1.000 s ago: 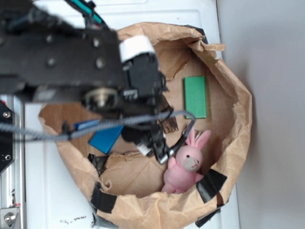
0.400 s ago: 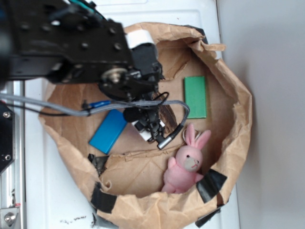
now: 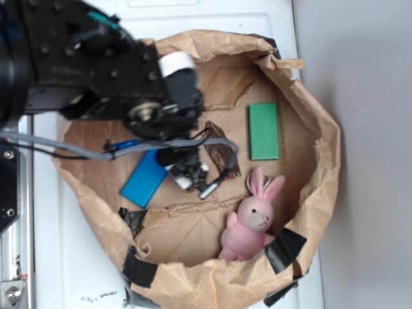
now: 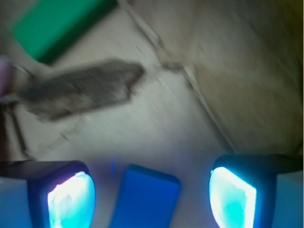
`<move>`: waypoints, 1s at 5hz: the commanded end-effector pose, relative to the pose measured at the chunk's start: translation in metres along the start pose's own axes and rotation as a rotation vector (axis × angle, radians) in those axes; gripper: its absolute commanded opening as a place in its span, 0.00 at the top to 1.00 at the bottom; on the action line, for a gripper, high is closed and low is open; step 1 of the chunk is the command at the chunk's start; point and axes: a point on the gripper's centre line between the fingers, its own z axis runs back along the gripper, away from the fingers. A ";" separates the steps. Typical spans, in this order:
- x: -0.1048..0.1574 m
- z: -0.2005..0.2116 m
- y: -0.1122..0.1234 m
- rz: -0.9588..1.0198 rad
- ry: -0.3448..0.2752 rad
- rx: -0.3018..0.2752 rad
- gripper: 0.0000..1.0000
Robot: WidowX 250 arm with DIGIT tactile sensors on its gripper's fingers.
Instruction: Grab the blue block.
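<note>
The blue block (image 3: 144, 178) lies flat on the brown paper at the left of the paper basin, partly under the arm. In the wrist view the blue block (image 4: 146, 197) shows low in the frame, between the two fingers. My gripper (image 4: 152, 194) stands open above it, the jaws wide apart with gaps on both sides of the block. From outside, my gripper (image 3: 191, 179) hangs just right of the block's upper end.
A green block (image 3: 264, 131) lies at the back right, and the same green block (image 4: 59, 26) shows in the wrist view. A dark bark-like piece (image 3: 222, 154) sits in the middle. A pink bunny toy (image 3: 253, 219) stands front right. Crumpled paper walls (image 3: 315, 161) ring the area.
The arm has moved down and slightly sideways, bringing the gripper from near the bunny to just beside the blue block. The objects have not moved.
</note>
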 end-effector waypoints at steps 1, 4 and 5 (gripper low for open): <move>0.009 -0.007 -0.010 0.009 -0.021 -0.010 0.00; 0.012 -0.037 -0.030 -0.020 -0.035 -0.001 0.54; 0.013 -0.031 -0.034 0.005 -0.025 -0.008 1.00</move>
